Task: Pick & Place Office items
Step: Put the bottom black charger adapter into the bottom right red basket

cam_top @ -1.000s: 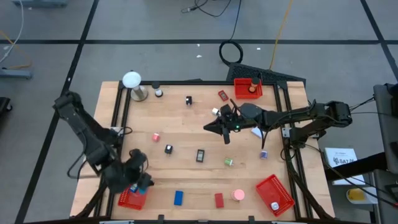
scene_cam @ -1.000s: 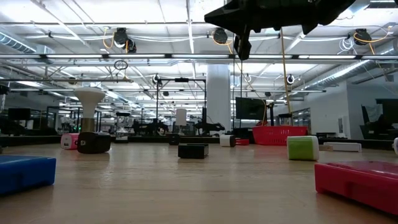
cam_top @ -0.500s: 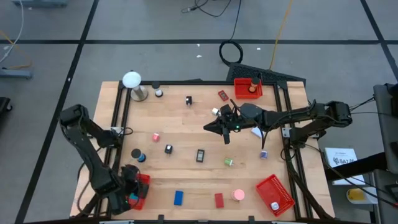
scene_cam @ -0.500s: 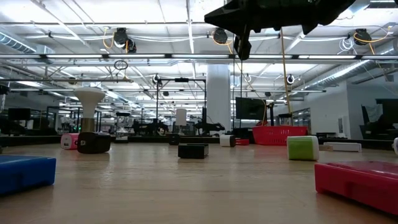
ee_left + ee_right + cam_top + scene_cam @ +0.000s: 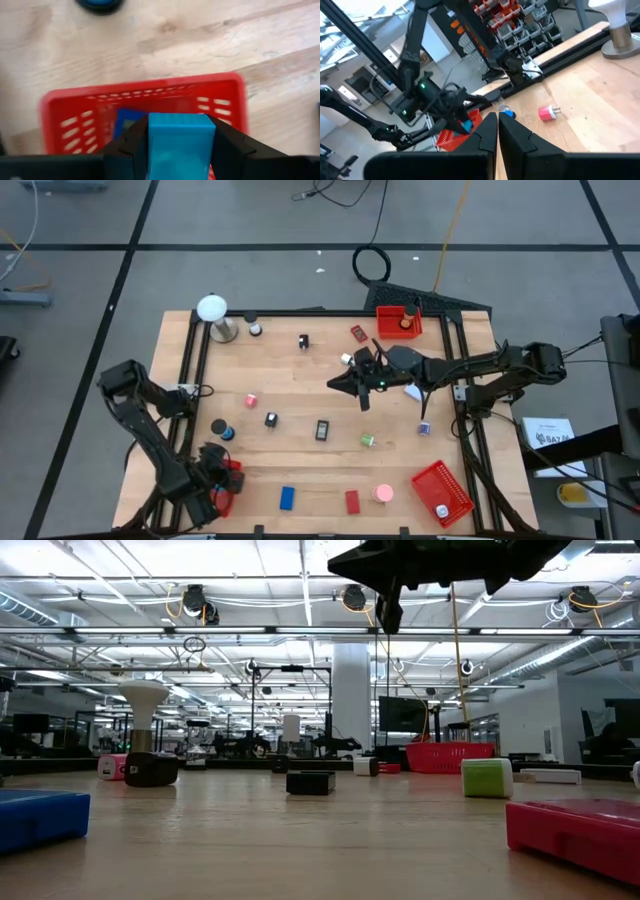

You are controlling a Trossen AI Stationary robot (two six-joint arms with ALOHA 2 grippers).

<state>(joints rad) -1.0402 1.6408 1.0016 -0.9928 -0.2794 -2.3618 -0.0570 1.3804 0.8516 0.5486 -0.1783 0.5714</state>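
A grey tiled floor surrounds the wooden desk (image 5: 320, 395), which is framed by black rails. From above, the left gripper (image 5: 222, 480) sits at the desk's near left corner, directly over a red mesh basket (image 5: 232, 476). Just beyond it lies a dark blue roll (image 5: 219, 428), and a blue block (image 5: 287, 498) rests close beside it along the near edge, with a red block (image 5: 352, 501) and a pink round piece (image 5: 383, 493) farther along. The right gripper (image 5: 362, 397) hangs above mid-desk, fingers pressed together and empty; a white piece lies nearest it, with a black clip (image 5: 322, 430) and a green piece (image 5: 368, 441) farther off, well apart from its tips. A white ball on a metal stand (image 5: 213, 315) occupies the far left corner.

At desk level, the right gripper (image 5: 388, 615) is high above the surface, clear of the black clip (image 5: 310, 782) and green piece (image 5: 487, 778) below.

The left wrist camera shows the left gripper (image 5: 181, 150) pinching a light blue block (image 5: 180, 140) between its fingers (image 5: 130, 145), straight over the red mesh basket (image 5: 145, 92), where another blue item (image 5: 125, 125) already lies.

The right wrist camera shows that arm's closed fingers (image 5: 487, 132), with the left gripper (image 5: 465, 122) far off above the red mesh basket (image 5: 455, 134).
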